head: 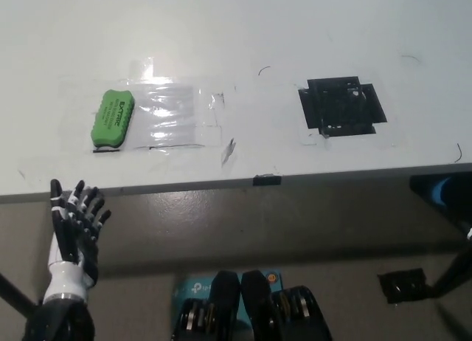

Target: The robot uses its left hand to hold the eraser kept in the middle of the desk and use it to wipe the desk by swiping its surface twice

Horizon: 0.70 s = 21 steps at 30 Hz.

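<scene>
White desk (243, 31) fills upper part of head view, front edge running left to right w/ a small dark clip or tab (267, 180) at mid-edge. On its surface: green eraser (113, 118) at left, lying flat, slightly tilted, touching left side of a clear taped-down plastic sheet (177, 116); black tape patch (341, 106), roughly square, well apart to the right. Misc. thin dark pen marks (263, 69) near centre top, top right and far right edge; surface otherwise glossy w/ glare on the plastic.
</scene>
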Each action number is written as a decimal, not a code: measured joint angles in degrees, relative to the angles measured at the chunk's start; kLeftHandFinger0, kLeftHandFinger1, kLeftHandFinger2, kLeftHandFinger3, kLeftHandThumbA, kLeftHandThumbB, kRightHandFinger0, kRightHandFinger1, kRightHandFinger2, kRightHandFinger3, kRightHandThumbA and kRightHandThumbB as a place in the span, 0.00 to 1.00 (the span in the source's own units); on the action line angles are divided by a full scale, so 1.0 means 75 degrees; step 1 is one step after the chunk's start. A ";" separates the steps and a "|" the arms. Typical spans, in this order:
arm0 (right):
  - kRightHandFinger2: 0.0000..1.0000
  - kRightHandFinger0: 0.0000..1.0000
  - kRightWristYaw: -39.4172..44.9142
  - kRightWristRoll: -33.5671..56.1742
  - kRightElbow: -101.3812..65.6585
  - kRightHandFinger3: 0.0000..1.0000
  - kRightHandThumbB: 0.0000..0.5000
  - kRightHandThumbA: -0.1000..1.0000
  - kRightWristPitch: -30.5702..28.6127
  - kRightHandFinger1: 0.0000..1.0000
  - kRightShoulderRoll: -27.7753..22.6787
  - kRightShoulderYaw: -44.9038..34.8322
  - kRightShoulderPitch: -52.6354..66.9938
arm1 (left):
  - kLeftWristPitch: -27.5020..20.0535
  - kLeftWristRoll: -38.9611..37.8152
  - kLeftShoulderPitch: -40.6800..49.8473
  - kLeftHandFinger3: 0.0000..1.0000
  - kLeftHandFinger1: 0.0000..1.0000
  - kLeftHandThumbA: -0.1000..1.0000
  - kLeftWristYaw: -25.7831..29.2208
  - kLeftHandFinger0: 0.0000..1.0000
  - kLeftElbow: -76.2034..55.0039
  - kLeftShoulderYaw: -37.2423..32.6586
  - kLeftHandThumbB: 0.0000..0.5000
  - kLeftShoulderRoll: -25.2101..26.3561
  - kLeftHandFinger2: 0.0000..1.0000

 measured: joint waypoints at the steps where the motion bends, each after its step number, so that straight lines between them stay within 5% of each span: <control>1: 0.93 0.98 0.0000 0.0000 0.0000 0.97 0.10 1.00 0.0002 0.98 -0.0001 0.0000 0.0000 | 0.0040 -0.0011 0.0024 1.00 1.00 1.00 -0.0010 1.00 -0.0109 -0.0027 0.13 0.0003 1.00; 3: 0.91 0.97 0.0000 0.0000 0.0000 0.95 0.10 1.00 0.0004 0.97 -0.0014 0.0005 0.0000 | 0.0236 -0.0060 0.0165 1.00 1.00 1.00 -0.0038 1.00 -0.0734 -0.0202 0.24 0.0048 1.00; 7: 0.92 0.98 0.0000 -0.0002 0.0001 0.95 0.09 1.00 0.0025 0.97 -0.0014 0.0005 0.0004 | 0.0424 -0.0183 0.0413 1.00 1.00 1.00 0.0004 1.00 -0.1950 -0.0636 0.23 0.0233 1.00; 14: 0.91 0.98 0.0000 -0.0001 -0.0001 0.94 0.11 1.00 0.0085 0.97 -0.0020 0.0016 0.0017 | 0.0621 -0.0660 0.0024 1.00 1.00 1.00 0.0386 1.00 -0.3795 -0.1275 0.39 0.1287 1.00; 21: 0.92 0.99 0.0000 -0.0003 -0.0029 0.96 0.13 1.00 0.0154 0.97 -0.0026 0.0041 0.0125 | 0.0656 0.0040 -0.1559 1.00 1.00 1.00 0.0452 1.00 -0.3586 -0.1390 0.19 0.2680 1.00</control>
